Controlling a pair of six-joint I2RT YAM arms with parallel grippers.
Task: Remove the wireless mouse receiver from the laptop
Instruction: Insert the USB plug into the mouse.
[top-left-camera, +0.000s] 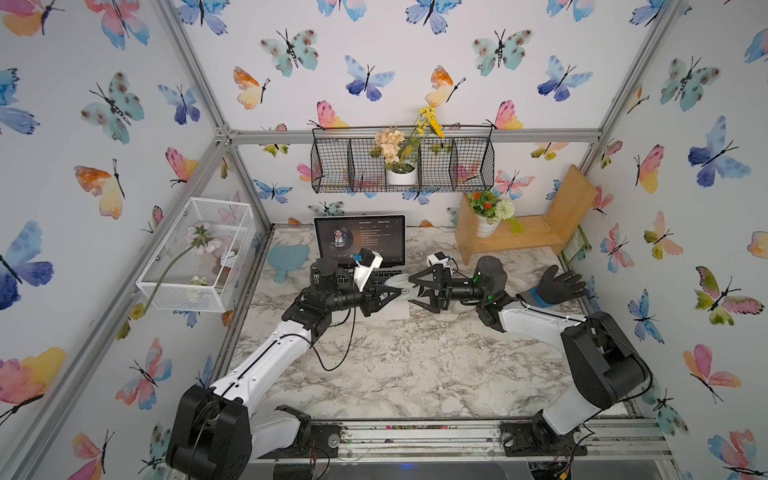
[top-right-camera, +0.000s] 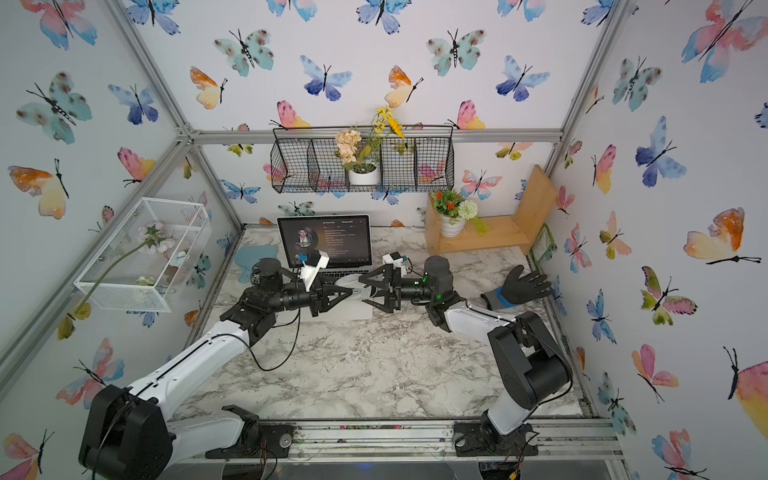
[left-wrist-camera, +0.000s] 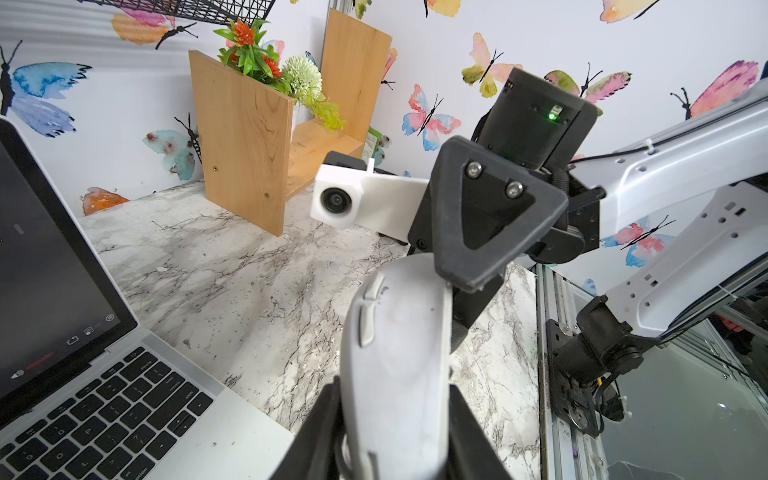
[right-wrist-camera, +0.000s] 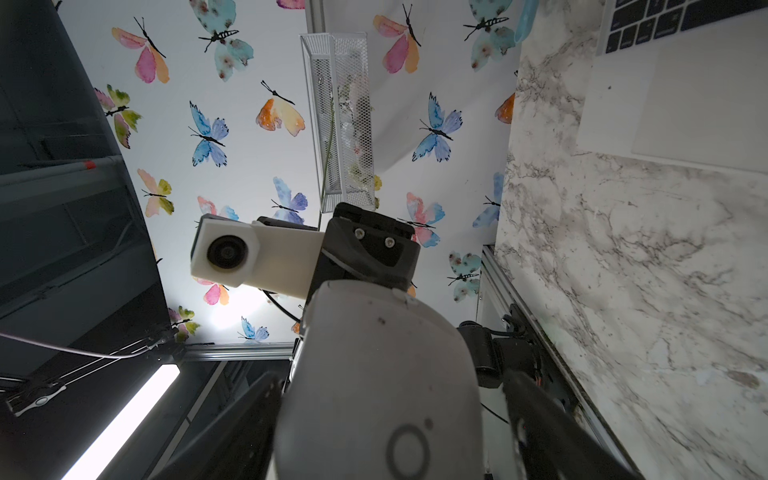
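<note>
Left wrist: left gripper (left-wrist-camera: 395, 403) clamps mouse (left-wrist-camera: 395, 332) beside laptop (left-wrist-camera: 124, 415); right gripper (left-wrist-camera: 467, 299) spread around mouse tip.

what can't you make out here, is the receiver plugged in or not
tiny dark wireless mouse receiver: shows in no view, so plugged in or out cannot be told.
slim silver laptop sides: left arm, right tool and grey oval mouse cover them in both top views; wrist views show only its top.

The laptop (top-left-camera: 359, 245) is placed left of centre at the rear of the table (top-left-camera: 395, 374). Before it, mid-frame, the mouse (top-left-camera: 405, 289) is found between the left claw (top-left-camera: 395, 292) and the right claw (top-left-camera: 417, 292). A glove (top-left-camera: 559, 284) is laid at the right, and a shelf (top-left-camera: 532, 237) is set behind it.
</note>
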